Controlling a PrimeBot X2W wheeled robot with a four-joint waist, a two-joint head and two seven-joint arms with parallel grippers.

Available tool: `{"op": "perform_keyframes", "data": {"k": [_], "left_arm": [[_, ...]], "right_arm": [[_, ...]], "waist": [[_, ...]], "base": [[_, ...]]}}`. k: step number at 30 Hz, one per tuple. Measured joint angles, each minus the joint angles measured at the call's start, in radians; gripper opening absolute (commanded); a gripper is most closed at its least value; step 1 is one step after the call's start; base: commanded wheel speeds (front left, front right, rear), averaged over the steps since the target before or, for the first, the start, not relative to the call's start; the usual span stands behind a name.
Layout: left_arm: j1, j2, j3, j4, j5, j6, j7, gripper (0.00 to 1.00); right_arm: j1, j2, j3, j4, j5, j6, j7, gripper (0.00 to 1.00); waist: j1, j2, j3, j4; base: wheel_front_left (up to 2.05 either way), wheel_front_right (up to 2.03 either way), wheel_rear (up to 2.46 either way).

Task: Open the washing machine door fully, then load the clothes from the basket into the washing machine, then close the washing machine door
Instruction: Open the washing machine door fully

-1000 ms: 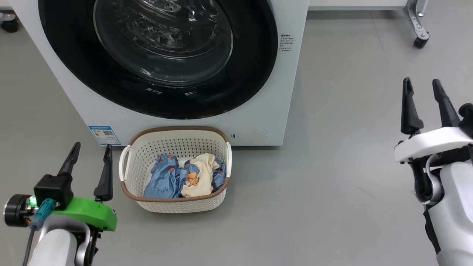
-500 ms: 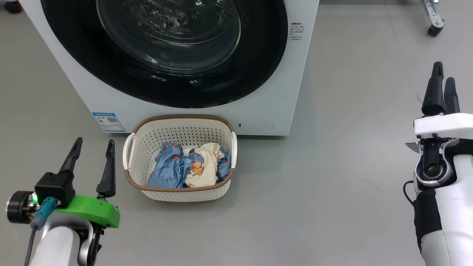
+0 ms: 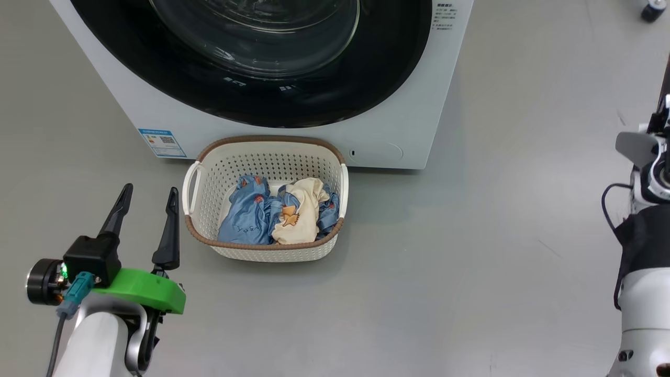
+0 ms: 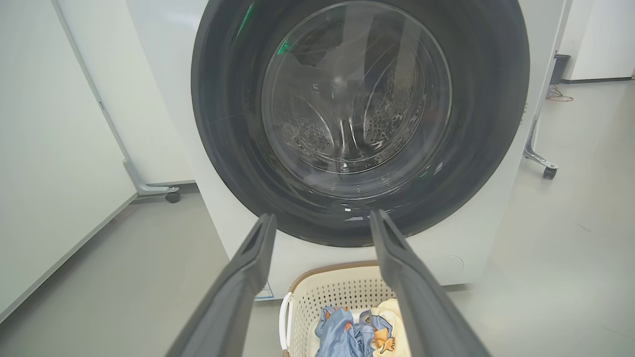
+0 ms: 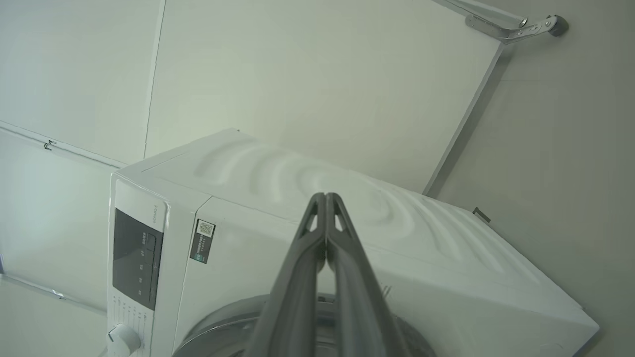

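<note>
The right wrist view shows the top of the washing machine and the right gripper, fingers pressed together on nothing; a second ago they stood apart. In the head view the basket of clothes sits on the floor below the closed door, just right of the wide-spread, empty left gripper.

The grey floor carries the white washing machine toward its far side. The basket stands on the floor just in front of the machine's base. A black caster rests at the floor's far right.
</note>
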Motion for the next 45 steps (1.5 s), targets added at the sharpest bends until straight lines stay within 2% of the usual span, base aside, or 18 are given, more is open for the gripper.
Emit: {"op": "perform_keyframes", "data": {"k": [6, 13, 16, 32, 45], "left_arm": [[-0.018, -0.008, -0.002, -0.005, 0.000, -0.007, 0.000, 1.00], [-0.051, -0.018, -0.002, -0.031, 0.002, -0.007, 0.000, 1.00], [-0.068, -0.027, -0.001, -0.040, 0.004, -0.008, 0.000, 1.00], [-0.144, -0.075, 0.008, -0.102, 0.010, -0.008, 0.000, 1.00], [-0.185, -0.101, 0.013, -0.124, 0.025, -0.009, 0.000, 1.00]], "right_arm": [[-0.102, 0.000, -0.014, 0.000, 0.089, -0.057, 0.090, 0.00], [-0.208, -0.002, 0.007, -0.006, 0.128, -0.131, 0.203, 0.00], [-0.250, -0.004, 0.015, -0.012, 0.146, -0.151, 0.252, 0.00], [-0.393, -0.052, 0.086, -0.026, 0.167, -0.179, 0.454, 0.00], [-0.451, -0.070, 0.118, 0.007, 0.139, -0.179, 0.518, 0.00]], "waist": [[0.0000, 0.0000, 0.034, 0.019], [0.0001, 0.0000, 0.083, 0.037], [0.0001, 0.0000, 0.106, 0.045], [0.0002, 0.0000, 0.246, 0.094], [0.0001, 0.0000, 0.341, 0.137]], "base": [[0.00, 0.00, 0.00], [0.00, 0.00, 0.00], [0.00, 0.00, 0.00], [0.00, 0.00, 0.00], [0.00, 0.00, 0.00]]}}
